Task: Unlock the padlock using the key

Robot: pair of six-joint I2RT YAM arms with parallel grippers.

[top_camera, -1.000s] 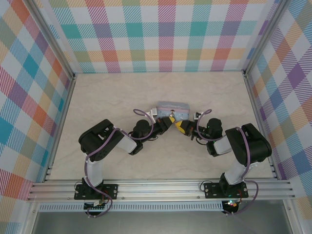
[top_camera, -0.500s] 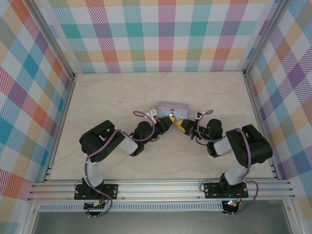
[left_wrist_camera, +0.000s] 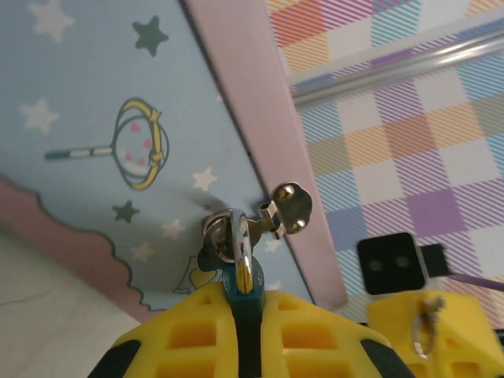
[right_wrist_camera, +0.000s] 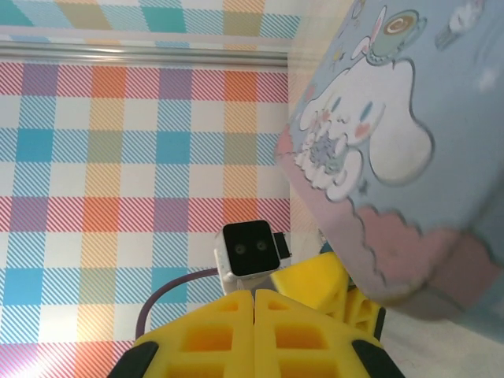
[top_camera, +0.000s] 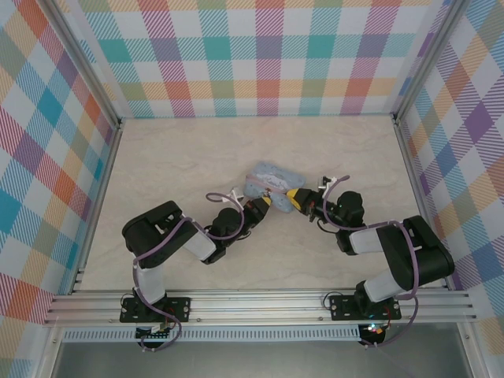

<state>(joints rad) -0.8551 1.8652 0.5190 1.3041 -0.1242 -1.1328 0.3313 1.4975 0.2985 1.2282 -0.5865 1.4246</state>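
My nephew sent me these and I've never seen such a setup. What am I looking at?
Two robot arms are bolted at the near edge of a table. The overhead picture shows both reaching to a light-blue cartoon tin. The other two pictures come from a camera on each wrist. The left gripper, with yellow fingers, is shut on a small teal padlock hooked through the tin's latch. The right gripper is shut too. A thin metal piece at its tip, seen from the left wrist, may be the key.
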